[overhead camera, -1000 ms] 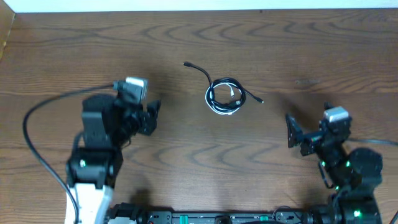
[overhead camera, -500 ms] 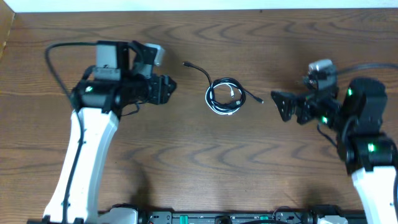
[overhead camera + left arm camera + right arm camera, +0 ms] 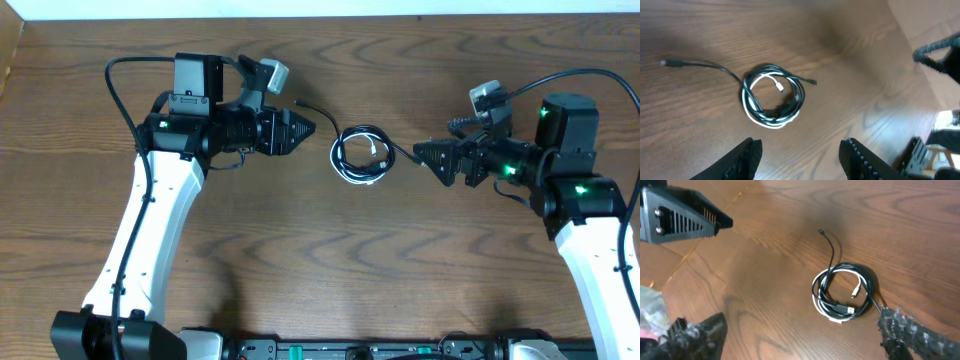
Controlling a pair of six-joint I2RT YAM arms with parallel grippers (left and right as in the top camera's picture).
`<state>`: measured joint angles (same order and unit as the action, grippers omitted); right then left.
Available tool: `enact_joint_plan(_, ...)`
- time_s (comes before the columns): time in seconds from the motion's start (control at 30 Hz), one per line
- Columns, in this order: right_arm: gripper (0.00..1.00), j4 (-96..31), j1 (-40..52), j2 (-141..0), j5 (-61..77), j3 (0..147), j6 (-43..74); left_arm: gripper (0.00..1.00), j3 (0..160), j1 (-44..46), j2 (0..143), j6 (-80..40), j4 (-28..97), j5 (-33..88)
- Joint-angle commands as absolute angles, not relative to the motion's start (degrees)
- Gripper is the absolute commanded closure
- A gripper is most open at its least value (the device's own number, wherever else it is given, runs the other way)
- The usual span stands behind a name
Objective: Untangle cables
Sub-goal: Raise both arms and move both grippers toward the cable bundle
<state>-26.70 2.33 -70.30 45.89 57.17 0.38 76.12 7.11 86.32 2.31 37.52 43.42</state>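
Note:
The cables lie as one small coil on the wooden table: a black cable (image 3: 336, 155) wound together with a white cable (image 3: 357, 179). The black cable's tail runs up-left to a plug (image 3: 300, 102). My left gripper (image 3: 305, 128) is open just left of the coil, pointing at it with nothing between its fingers. My right gripper (image 3: 422, 155) is open just right of the coil, beside a black plug end. In the left wrist view the coil (image 3: 748, 99) lies ahead of the left gripper (image 3: 802, 152). In the right wrist view the coil (image 3: 821, 300) lies close to one right finger (image 3: 905, 330).
The table's far edge (image 3: 320, 16) meets a pale wall strip. A thick black wire (image 3: 120, 75) loops off the left arm, and another (image 3: 610, 80) arcs over the right arm. Bare wood surrounds the coil.
Both arms have swung up from the near edge toward the middle. The left gripper now points right at the coil and the right gripper points left at it. The cables have not moved.

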Motion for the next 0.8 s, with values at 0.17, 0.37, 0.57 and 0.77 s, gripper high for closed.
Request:
enact_joint_plan(0.17,0.18,-30.0,2.7,-70.5,33.1,58.2,7.9,0.57,77.1,12.7,94.2,-27.6,35.1,19.6)
enact_joint_plan(0.37,0.24,-33.0,2.7,-70.5,30.3,58.2,9.4,0.63,77.1,19.7,102.1,-35.4,31.1,14.2)
enact_joint_plan(0.57,0.24,-34.1,2.7,-70.5,29.9,58.2,9.4,0.63,77.1,23.3,109.8,-41.1,28.4,14.1)
enact_joint_plan(0.77,0.25,-34.1,2.7,-70.5,29.9,58.2,9.4,0.64,77.1,25.9,115.2,-41.8,26.3,14.0)
